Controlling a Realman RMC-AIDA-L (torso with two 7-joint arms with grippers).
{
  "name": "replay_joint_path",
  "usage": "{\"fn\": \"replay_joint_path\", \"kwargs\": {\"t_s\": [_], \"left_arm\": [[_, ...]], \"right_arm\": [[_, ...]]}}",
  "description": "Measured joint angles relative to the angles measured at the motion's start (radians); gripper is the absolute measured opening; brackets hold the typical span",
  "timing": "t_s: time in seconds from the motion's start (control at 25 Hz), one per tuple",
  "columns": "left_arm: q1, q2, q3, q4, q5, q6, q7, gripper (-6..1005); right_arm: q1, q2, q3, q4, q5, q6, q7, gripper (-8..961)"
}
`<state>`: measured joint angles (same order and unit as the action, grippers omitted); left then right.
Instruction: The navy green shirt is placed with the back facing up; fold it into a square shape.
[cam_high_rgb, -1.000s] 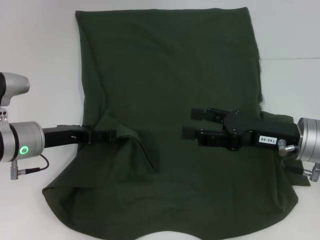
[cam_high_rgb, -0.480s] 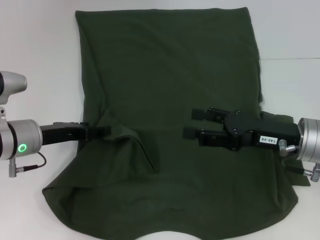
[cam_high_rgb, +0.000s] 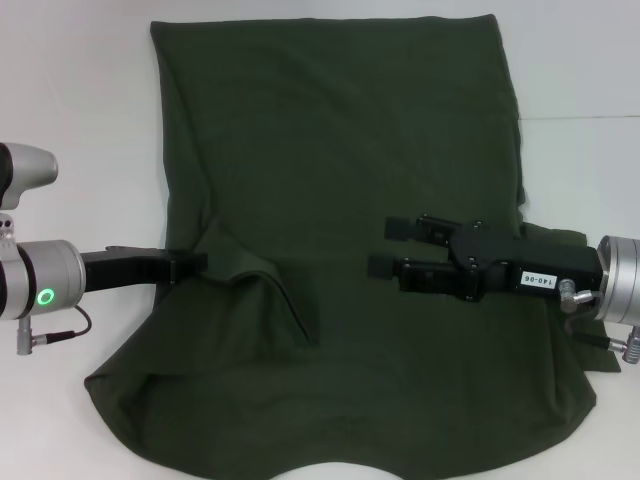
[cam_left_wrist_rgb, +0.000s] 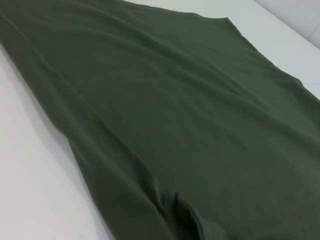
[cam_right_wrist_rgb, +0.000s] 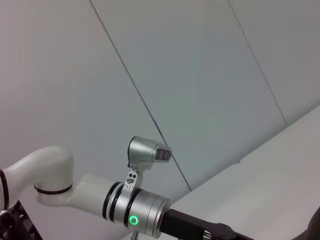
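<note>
The navy green shirt (cam_high_rgb: 340, 130) lies spread on the white table, plain side up, with its left part folded inward into a raised ridge (cam_high_rgb: 270, 285). My left gripper (cam_high_rgb: 200, 263) sits low at the shirt's left edge, just outside that ridge, closing and holding nothing. Over the shirt's right half, my right gripper (cam_high_rgb: 378, 247) hovers open, its two fingers pointing toward the middle. The left wrist view shows only the shirt (cam_left_wrist_rgb: 190, 110) stretching away across the table. No cloth appears in the right wrist view.
The white table (cam_high_rgb: 80, 90) shows bare on both sides of the shirt. The shirt's neck end reaches the head view's bottom edge. The right wrist view looks at a wall and my left arm (cam_right_wrist_rgb: 135, 210).
My left gripper has drawn back leftward out of the folded ridge, which stays where it was. The right gripper has barely moved.
</note>
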<state>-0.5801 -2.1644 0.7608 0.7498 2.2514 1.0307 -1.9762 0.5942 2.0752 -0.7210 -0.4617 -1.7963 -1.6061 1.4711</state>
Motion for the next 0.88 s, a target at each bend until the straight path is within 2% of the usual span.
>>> {"fn": "replay_joint_path", "kwargs": {"t_s": [0.12,0.32,0.56,0.88], "left_arm": [[0.000,0.000,0.000,0.000,0.000,0.000,0.000,421],[0.000,0.000,0.000,-0.002,0.002,0.001,0.000,190],[-0.001,0.000,0.000,-0.002,0.000,0.013,0.000,3],[-0.028,-0.001,0.000,0.002,-0.009,0.052,-0.007,19]], "right_arm": [[0.001,0.000,0.000,0.000,0.000,0.000,0.000,907],[0.001,0.000,0.000,0.000,0.000,0.000,0.000,907],[0.000,0.000,0.000,0.000,0.000,0.000,-0.003,907],[-0.001,0.001,0.000,0.000,0.000,-0.002,-0.008,907]]}}
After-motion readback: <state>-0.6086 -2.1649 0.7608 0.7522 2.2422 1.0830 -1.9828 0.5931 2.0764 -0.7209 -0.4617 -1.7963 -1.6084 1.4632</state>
